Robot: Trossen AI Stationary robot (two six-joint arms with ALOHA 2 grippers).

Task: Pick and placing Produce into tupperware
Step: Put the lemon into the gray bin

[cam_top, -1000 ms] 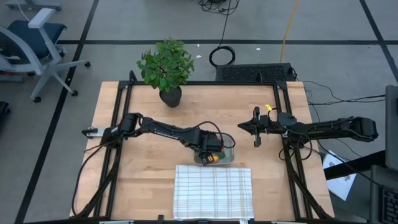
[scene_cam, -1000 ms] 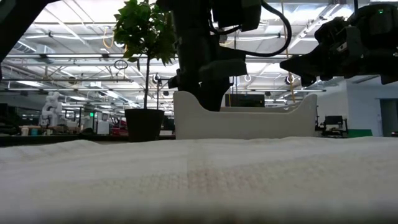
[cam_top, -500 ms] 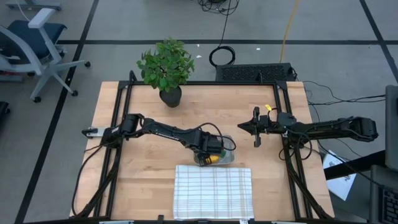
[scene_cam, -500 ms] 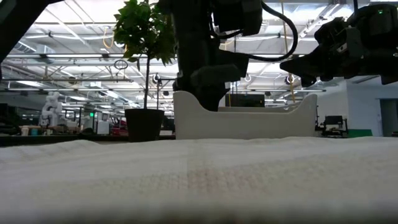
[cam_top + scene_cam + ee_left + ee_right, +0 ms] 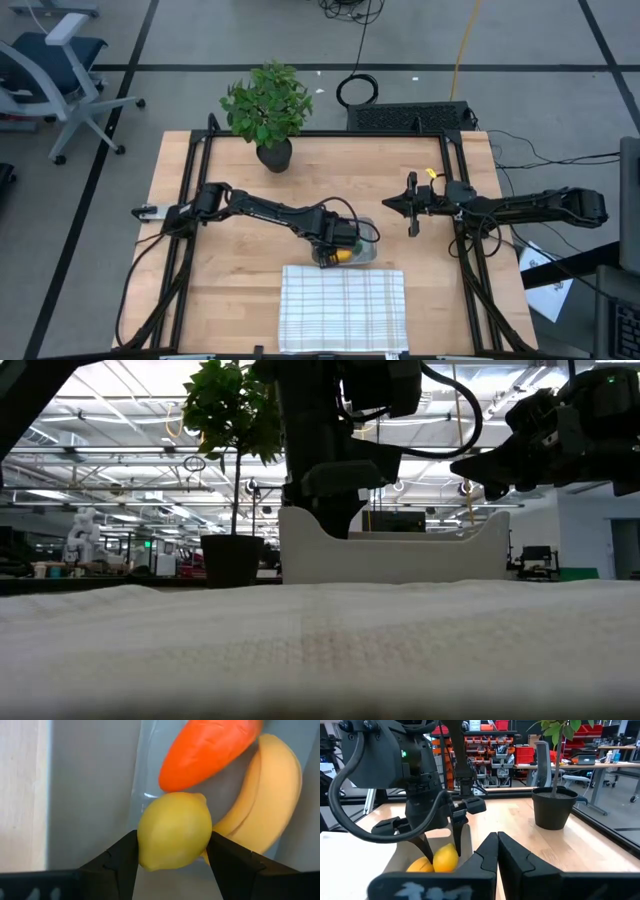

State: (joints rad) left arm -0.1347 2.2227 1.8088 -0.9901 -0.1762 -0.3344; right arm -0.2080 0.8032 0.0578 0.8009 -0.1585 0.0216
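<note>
Your left tool (image 5: 172, 851) pinches the lemon (image 5: 174, 838) over the tub (image 5: 361, 247), low centre of the overhead frame; carrot (image 5: 207, 751) and banana (image 5: 262, 795) already lie inside, so only the release is left. Your right tool (image 5: 497, 849), pressed together, waits at right. The wooden worktop (image 5: 450, 260) also carries a checked cloth (image 5: 343, 308) and potted plant (image 5: 268, 108); shelving fills the room behind.

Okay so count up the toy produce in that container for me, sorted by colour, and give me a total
Orange: 1, the carrot
Yellow-orange: 1, the banana
Yellow: 1, the lemon, held between the left gripper fingers
Total: 3, all over or in the tupperware
</note>
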